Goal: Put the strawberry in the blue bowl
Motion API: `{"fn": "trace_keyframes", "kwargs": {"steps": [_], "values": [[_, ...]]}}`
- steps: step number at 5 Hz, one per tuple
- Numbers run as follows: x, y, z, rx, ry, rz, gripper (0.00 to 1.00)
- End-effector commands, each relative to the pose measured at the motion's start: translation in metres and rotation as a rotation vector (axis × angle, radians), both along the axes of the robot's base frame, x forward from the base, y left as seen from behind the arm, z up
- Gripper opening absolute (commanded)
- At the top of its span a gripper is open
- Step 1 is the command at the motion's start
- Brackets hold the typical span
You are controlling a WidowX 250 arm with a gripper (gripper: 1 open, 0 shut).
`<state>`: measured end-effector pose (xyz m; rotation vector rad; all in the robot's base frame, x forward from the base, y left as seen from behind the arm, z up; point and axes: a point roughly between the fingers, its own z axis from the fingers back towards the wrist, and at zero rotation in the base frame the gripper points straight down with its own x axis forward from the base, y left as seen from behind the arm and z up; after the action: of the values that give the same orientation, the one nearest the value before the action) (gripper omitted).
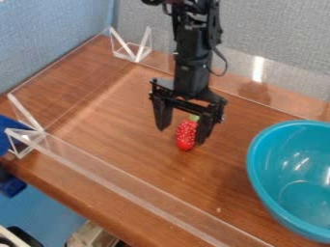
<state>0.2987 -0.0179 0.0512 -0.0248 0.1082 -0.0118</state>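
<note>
The strawberry (pixel 188 136), small and red with a green top, lies on the wooden table near the middle. My black gripper (pixel 182 123) points straight down right over it, open, with one finger to the berry's left and the other at its right, partly hiding its top. Whether a finger touches the berry I cannot tell. The blue bowl (pixel 291 178), large and teal, sits at the right edge of the table, empty inside, well apart from the gripper.
A low clear plastic wall (pixel 91 170) rims the wooden table along the front and left, with clear corner brackets (pixel 126 44) at the back and a blue panel at the left. Bare wood lies between the strawberry and the bowl.
</note>
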Motion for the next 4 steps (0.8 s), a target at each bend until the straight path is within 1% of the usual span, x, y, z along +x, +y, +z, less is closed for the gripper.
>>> {"fn": "trace_keyframes", "kwargs": {"steps": [1,3,4], "values": [[0.007,-0.002,0.005,-0.002,-0.031,0.002,1.00],[0.021,0.004,0.000,-0.008,-0.036,0.015,1.00],[0.027,0.008,0.001,-0.007,-0.040,0.020,1.00]]}}
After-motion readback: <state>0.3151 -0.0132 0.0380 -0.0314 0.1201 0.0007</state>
